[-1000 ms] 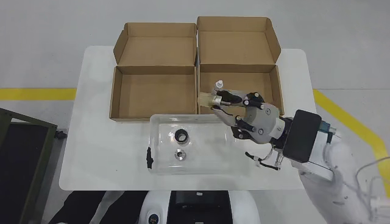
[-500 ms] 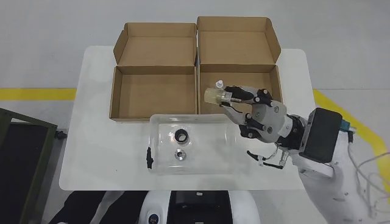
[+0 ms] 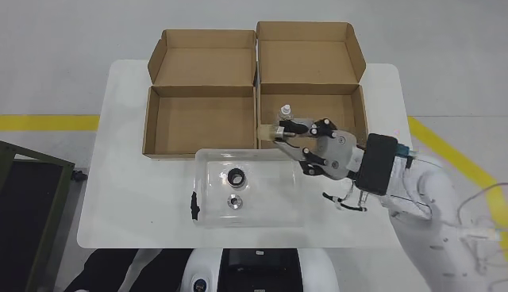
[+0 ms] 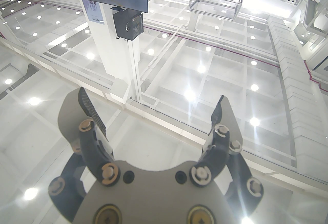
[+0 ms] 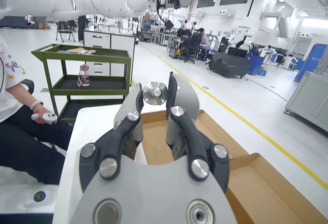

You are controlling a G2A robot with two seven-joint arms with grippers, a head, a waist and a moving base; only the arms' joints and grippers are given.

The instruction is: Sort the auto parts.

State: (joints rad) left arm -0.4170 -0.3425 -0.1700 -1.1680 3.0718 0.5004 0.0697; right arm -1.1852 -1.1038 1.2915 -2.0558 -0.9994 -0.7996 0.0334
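Right gripper: the right gripper [image 5: 154,90] is pinching a cylindrical part with a pale yellowish, see-through body by its silver metal end, one finger on each side.
Part position: held in the air, metal end towards the wrist camera, above the front left corner of the right-hand open brown cardboard box [image 3: 329,108] as the top view shows it. It touches neither the box nor the worktop.
Left gripper: the left gripper [image 4: 151,104] points up at the ceiling with its fingers spread wide and nothing between them.
Boxes: the right-hand box stands side by side with the left-hand open brown cardboard box [image 3: 202,125] at the far side of the white worktop [image 3: 135,181]. Their walls touch and both lids are folded back.
In the right box: a small white part [image 3: 286,110] lies near the left wall, just beyond the held part.
Tray: a clear plastic tray [image 3: 278,201] sits on the near side of the worktop, just in front of the boxes.
In the tray: a black ring [image 3: 236,178] and, nearer the robot, a silver ring [image 3: 235,204], close together but apart.
Tray edge: a small black clip [image 3: 193,206] sits on the left rim.
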